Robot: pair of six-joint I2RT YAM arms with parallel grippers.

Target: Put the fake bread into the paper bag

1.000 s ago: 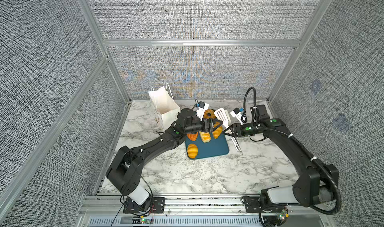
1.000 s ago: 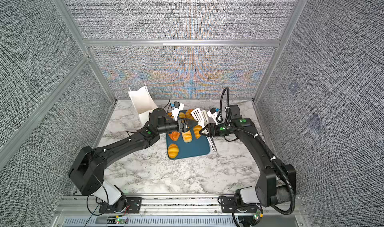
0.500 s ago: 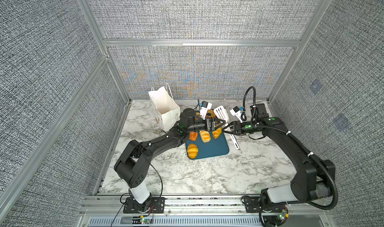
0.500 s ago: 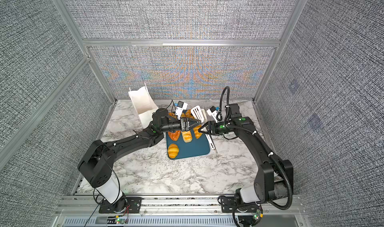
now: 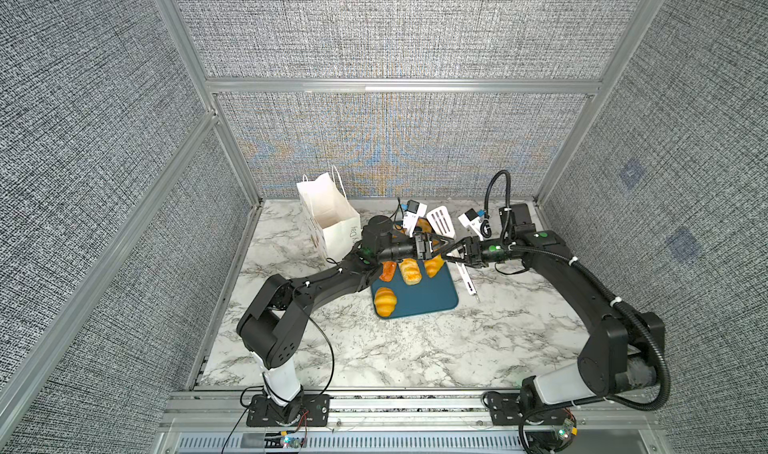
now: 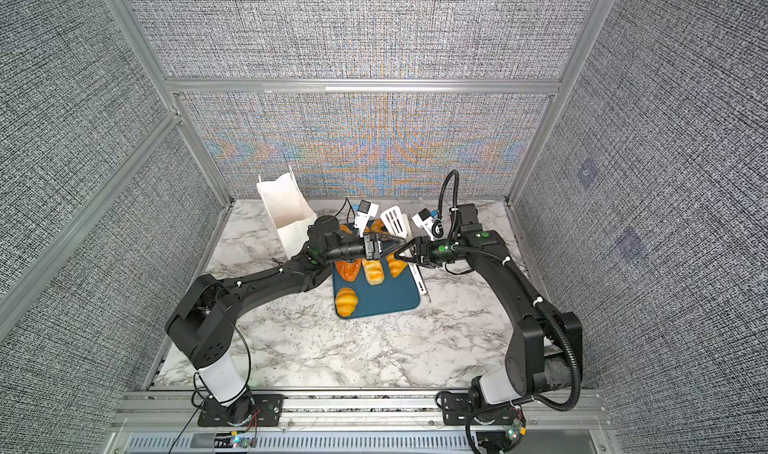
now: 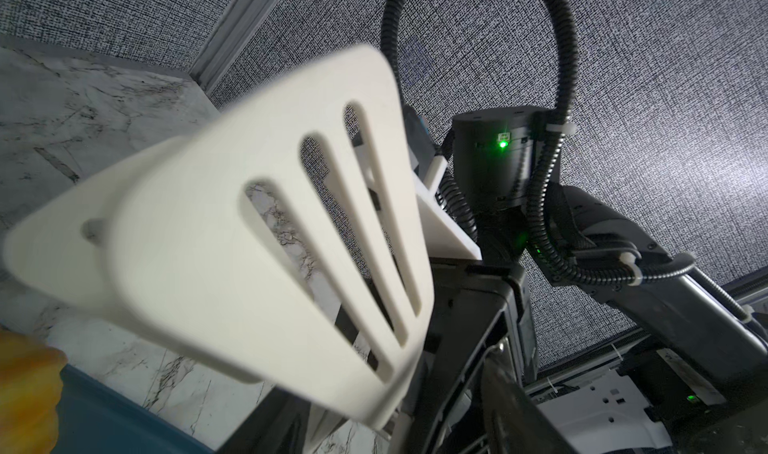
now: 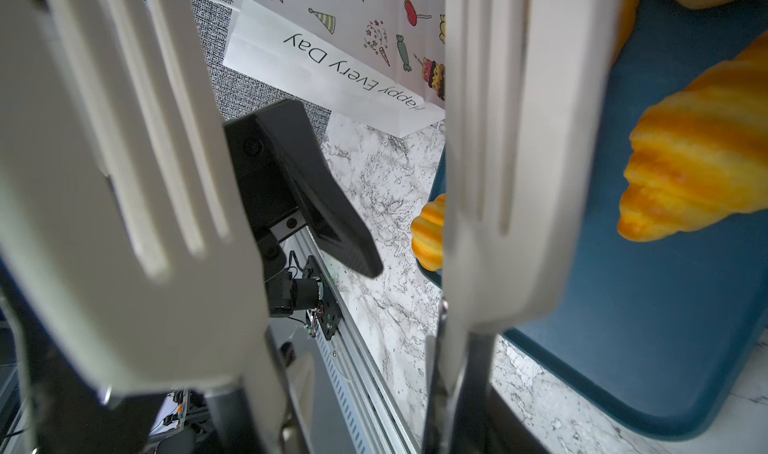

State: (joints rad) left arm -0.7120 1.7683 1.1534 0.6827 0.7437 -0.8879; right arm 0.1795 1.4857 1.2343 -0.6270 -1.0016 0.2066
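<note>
Over the tray's far right corner, both grippers meet at the tongs.

Right gripper is clamped on the white slotted tongs, whose blades are spread. Left gripper has its jaws partly apart, with one finger between the blades; whether it touches them I cannot tell. Fake bread lies on the teal tray mid-table. Paper bag stands upright near the table's far left corner.

A teal tray lies on marble, white slotted tongs tilted nearby.

Bright even light; wrist views blurred up close, poss. motion.
</note>
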